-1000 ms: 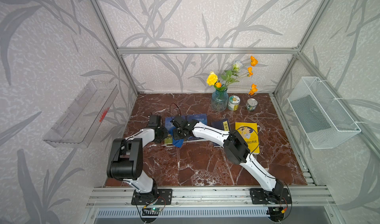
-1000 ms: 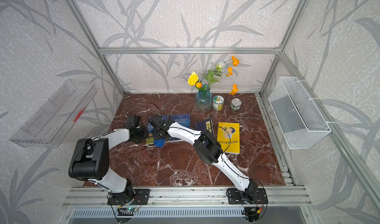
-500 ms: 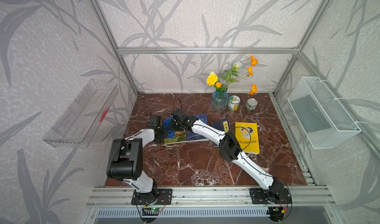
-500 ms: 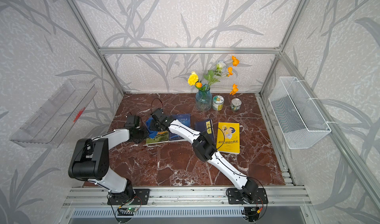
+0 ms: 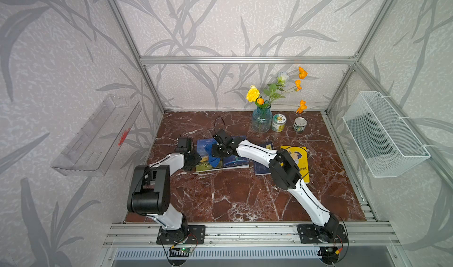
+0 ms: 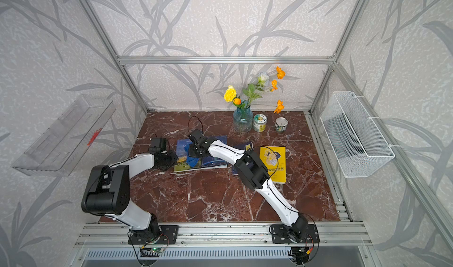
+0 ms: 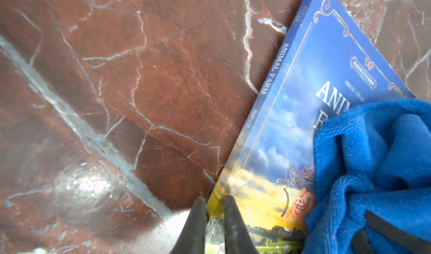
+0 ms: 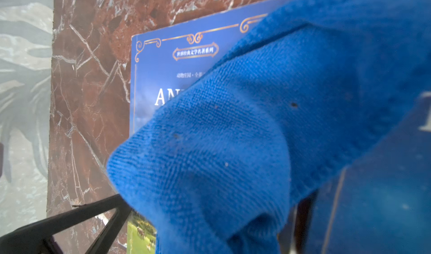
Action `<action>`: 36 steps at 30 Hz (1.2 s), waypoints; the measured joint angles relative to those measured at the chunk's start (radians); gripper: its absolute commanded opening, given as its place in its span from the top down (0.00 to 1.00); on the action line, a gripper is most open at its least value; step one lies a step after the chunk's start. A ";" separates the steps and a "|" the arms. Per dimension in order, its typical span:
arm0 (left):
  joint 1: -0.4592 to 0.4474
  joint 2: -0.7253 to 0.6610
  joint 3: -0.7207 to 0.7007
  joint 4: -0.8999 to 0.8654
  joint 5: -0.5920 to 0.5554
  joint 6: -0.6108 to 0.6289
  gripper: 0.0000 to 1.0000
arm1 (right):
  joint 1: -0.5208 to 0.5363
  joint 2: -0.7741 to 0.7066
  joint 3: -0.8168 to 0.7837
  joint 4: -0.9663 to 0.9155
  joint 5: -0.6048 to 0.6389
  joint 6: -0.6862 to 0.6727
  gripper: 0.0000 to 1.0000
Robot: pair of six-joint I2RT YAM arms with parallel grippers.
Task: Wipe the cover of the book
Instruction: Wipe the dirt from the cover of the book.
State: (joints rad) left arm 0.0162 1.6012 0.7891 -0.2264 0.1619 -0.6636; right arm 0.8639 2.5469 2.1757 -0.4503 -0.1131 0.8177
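The blue Animal Farm book [image 5: 203, 146] lies flat on the red-brown marble desk [image 5: 232, 197], left of the blue glass vase of flowers [image 5: 261, 121] and nearer the robot. The left jaws stand almost closed at the spine corner farthest from the vase, their black fingertips [image 7: 198, 224] pinching that edge. The right jaws, hidden by fabric, are closed on a bright blue cloth [image 7: 373, 159] draped over the middle of the cover. A dark blue book [image 5: 235, 164] lies just beside it on the vase side, under the right arm. Farther right lie a navy booklet [image 5: 261, 168] and a yellow book [image 5: 303, 166].
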 measured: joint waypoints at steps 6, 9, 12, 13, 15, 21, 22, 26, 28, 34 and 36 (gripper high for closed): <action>0.000 0.000 -0.002 0.000 -0.001 0.000 0.84 | 0.000 0.240 0.426 -0.119 0.002 0.023 1.00; 0.000 -0.001 -0.004 0.003 -0.001 0.000 0.84 | 0.002 0.375 0.643 -0.126 0.000 0.064 1.00; 0.000 -0.001 -0.005 0.003 -0.001 0.000 0.84 | 0.001 0.375 0.625 -0.098 0.004 0.104 1.00; 0.000 -0.001 -0.005 0.003 -0.001 0.000 0.84 | -0.001 0.353 0.579 -0.077 0.009 0.111 1.00; 0.000 -0.002 -0.005 0.003 -0.001 0.000 0.84 | -0.002 0.301 0.481 -0.038 0.021 0.110 1.00; 0.000 -0.002 -0.005 0.003 -0.001 0.000 0.84 | -0.014 0.171 0.286 -0.068 0.060 0.032 1.00; 0.000 -0.002 -0.005 0.003 -0.001 0.000 0.84 | -0.018 0.154 0.264 -0.076 0.063 0.016 1.00; 0.000 -0.002 -0.005 0.003 -0.001 0.000 0.84 | -0.024 0.115 0.202 -0.085 0.065 -0.029 1.00; 0.000 -0.002 -0.005 0.003 -0.001 0.000 0.84 | -0.023 0.119 0.216 -0.095 0.069 -0.038 1.00; 0.000 -0.002 -0.005 0.003 -0.001 0.000 0.84 | -0.022 0.262 0.486 -0.191 0.069 -0.034 1.00; 0.000 -0.002 -0.005 0.004 -0.001 0.000 0.84 | -0.022 0.297 0.541 -0.187 0.066 -0.020 1.00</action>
State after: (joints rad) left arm 0.0158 1.5993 0.7837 -0.2226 0.1608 -0.6632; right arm 0.8417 2.8441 2.7167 -0.6369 -0.0467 0.7975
